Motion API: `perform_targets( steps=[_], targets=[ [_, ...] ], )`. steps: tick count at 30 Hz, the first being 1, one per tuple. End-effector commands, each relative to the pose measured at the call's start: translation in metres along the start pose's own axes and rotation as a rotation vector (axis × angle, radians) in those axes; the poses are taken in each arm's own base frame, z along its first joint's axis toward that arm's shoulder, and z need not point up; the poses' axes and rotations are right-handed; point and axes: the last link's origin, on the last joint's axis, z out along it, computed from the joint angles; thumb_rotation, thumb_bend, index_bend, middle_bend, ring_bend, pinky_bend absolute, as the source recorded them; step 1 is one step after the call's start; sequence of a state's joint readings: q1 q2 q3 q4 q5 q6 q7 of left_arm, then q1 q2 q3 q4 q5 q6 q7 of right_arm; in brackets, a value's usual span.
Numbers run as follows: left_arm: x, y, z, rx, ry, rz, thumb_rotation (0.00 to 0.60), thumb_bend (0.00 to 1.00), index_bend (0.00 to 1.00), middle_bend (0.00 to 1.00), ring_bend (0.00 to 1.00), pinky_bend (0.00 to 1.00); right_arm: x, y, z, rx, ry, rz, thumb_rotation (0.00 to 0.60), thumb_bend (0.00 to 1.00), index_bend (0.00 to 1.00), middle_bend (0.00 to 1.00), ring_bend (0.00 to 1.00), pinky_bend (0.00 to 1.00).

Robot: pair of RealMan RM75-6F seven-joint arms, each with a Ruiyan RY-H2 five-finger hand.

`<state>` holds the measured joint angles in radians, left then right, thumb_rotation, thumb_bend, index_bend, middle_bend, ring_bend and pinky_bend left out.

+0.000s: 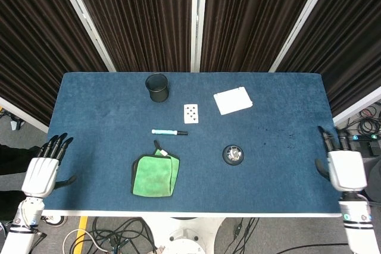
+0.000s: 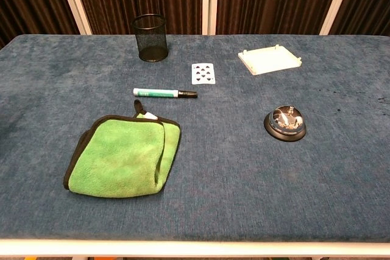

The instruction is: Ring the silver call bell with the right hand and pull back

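The blue table (image 1: pixel 107 105) carries a green cloth (image 1: pixel 155 176), a mesh pen cup (image 1: pixel 156 87) and, right of centre, the silver call bell (image 1: pixel 233 154), untouched. The right hand (image 1: pixel 346 169) sits off the table's right edge, well apart from the bell, fingers extended, holding nothing; the left hand (image 1: pixel 41 172) likewise at the left edge. The pull-back looks complete, and whether the bell rang cannot be told.

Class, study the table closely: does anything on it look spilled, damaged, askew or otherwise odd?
Nothing looks spilled or broken. The green cloth lies loosely folded with a corner turned up, and the white tray sits slightly skewed to the table edge. A few small dark specks mark the blue surface right of the call bell.
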<state>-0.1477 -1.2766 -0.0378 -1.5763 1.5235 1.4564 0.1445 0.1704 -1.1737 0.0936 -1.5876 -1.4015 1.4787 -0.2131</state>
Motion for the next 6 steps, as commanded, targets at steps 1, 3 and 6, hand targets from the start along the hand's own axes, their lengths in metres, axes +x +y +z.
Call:
perform_targets(
  steps=[1,3,6],
  targets=[
    [0.0022,0.0011,0.0013,0.002,0.003,0.005,0.600,0.03,0.09,0.01,0.00,0.16,0.0041,0.0042,-0.0026,-0.019,0.003,0.009,0.600,0.00,0.00,0.00,0.00,0.00],
    [0.0033,0.0016,0.0027,0.004,0.003,0.010,0.600,0.03,0.09,0.01,0.00,0.16,0.0045,0.0038,-0.0029,-0.018,0.002,0.013,0.600,0.00,0.00,0.00,0.00,0.00],
    [0.0036,0.0022,0.0048,0.007,0.002,0.012,0.600,0.03,0.09,0.01,0.00,0.16,0.0019,0.0023,-0.0024,-0.015,-0.010,0.013,0.600,0.00,0.00,0.00,0.00,0.00]
  ],
)
